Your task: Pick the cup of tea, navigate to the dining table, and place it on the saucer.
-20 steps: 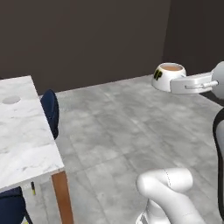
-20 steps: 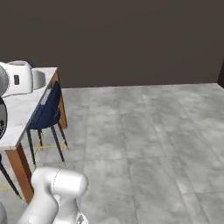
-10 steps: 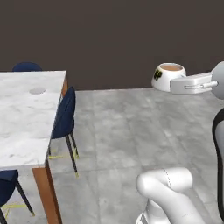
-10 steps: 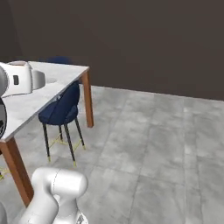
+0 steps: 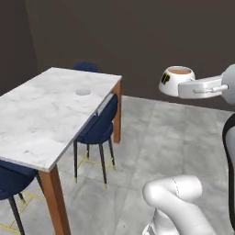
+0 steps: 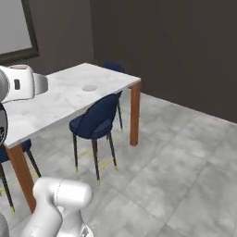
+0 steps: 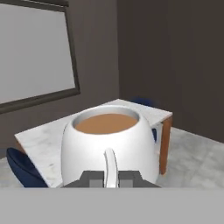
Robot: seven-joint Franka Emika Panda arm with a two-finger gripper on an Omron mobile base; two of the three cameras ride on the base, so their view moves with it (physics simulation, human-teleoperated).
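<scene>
Cup: the small white rounded teacup of brown tea is blocking your hand view of much of the white marble dining table.
Fingers: you are seeing only the dark fingertips beside the cup's handle.
Saucer: the small flat pale round dish is showing too small for detail.
Table: its near end is running off the left base view.
</scene>
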